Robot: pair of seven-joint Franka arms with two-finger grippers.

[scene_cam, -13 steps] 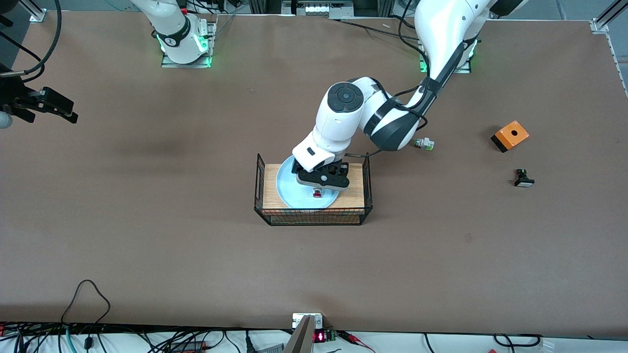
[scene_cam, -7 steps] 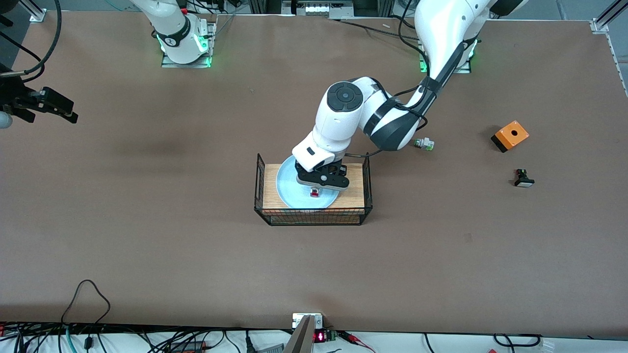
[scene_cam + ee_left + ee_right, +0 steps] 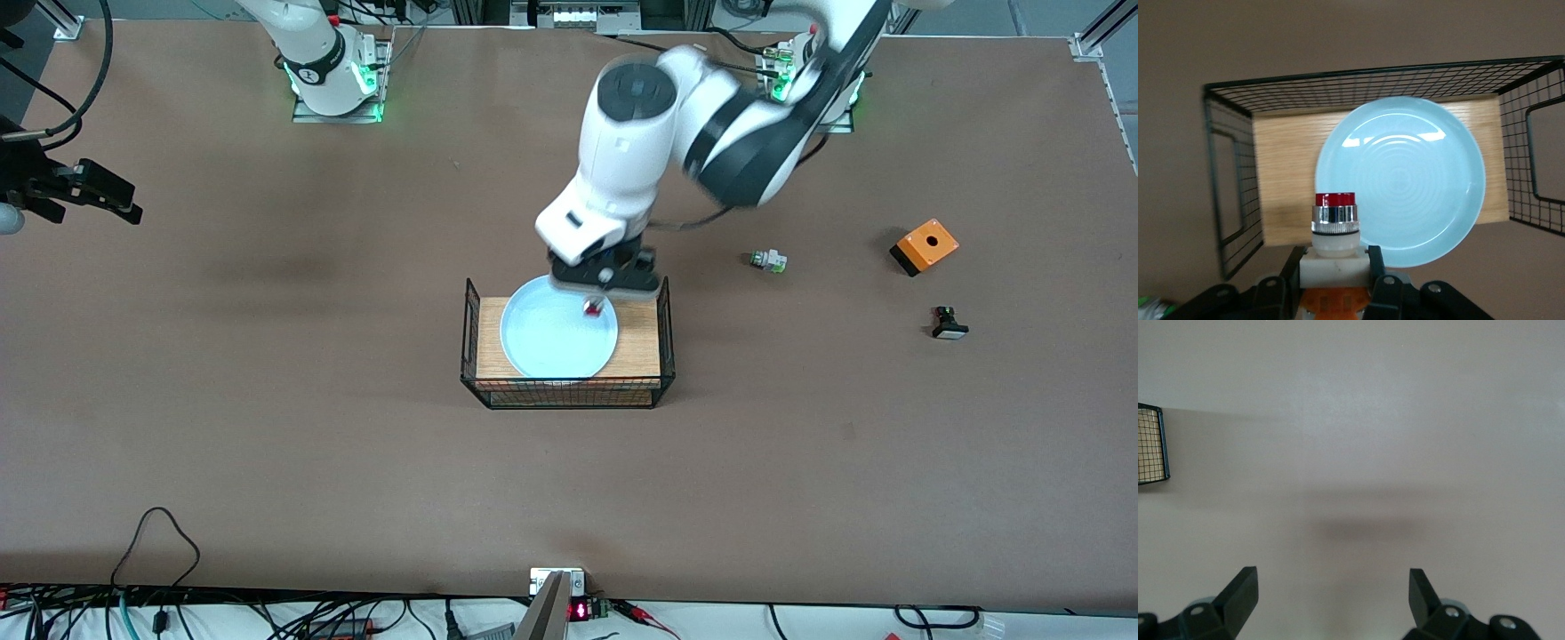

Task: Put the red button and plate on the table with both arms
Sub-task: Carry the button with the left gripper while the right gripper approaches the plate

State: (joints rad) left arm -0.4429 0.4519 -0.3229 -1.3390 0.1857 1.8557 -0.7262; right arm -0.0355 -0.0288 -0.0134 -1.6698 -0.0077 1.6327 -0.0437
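Near the middle of the front view a black wire rack [image 3: 566, 347] with a wooden top stands on the brown worktop [image 3: 267, 444], and the light blue plate [image 3: 558, 340] lies flat on that wood, reaching past its back edge, where no mesh wall rises. Toward the left arm's end of the worktop, at the right of the frame, lie a small white-and-green part [image 3: 767, 260], an orange box [image 3: 925, 246] and a black button with a white cap [image 3: 949, 324], all well apart from the rack. The left end effector [image 3: 603, 283] is over the upper edge of the plate, clenched on the red button [image 3: 591, 308]; in the left wrist view its fingers [image 3: 1376, 265] press the white body of the button [image 3: 1335, 230], red cap pointing away from the camera. The left arm reaches down from its base at upper right, elbow bent high. The right end effector [image 3: 98, 197] waits at the left edge of the frame, its fingers [image 3: 1239, 590] spread wide over bare worktop and holding nothing.
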